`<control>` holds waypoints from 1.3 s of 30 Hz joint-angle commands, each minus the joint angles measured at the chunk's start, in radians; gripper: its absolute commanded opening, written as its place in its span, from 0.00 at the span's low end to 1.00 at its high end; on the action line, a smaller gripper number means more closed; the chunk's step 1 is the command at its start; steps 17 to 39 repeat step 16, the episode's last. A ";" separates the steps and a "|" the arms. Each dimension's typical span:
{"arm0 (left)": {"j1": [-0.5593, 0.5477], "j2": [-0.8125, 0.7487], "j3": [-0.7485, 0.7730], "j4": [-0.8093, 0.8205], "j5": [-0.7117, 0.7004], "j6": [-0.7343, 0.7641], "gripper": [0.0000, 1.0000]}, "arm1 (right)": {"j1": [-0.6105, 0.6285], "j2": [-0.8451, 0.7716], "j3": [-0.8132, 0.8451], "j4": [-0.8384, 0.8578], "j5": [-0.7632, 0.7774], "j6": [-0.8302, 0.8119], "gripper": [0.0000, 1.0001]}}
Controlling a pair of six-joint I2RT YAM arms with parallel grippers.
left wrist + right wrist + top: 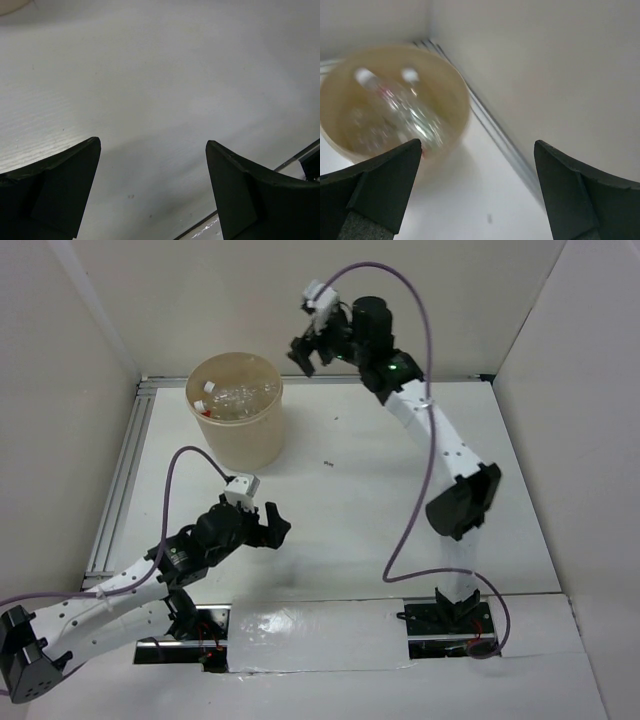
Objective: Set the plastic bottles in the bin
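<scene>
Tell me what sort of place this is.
Probably a lab test cell: a white table boxed in by plain panels, two cabled arms bolted at its edge, a bin of plastic bottles.

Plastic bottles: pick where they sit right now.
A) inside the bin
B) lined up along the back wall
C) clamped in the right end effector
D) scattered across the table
A: in the top view, the plastic bottles lie heaped together inside the bin.

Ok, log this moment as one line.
left gripper open, empty, over table | right gripper open, empty, raised beside bin | plastic bottles in bin
</scene>
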 commanded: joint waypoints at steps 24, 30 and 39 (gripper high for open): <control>0.080 0.252 0.236 0.159 0.163 0.158 0.99 | -0.447 -1.055 -1.556 0.039 0.484 0.284 1.00; 0.080 0.252 0.236 0.159 0.163 0.158 0.99 | -0.447 -1.055 -1.556 0.039 0.484 0.284 1.00; 0.080 0.252 0.236 0.159 0.163 0.158 0.99 | -0.447 -1.055 -1.556 0.039 0.484 0.284 1.00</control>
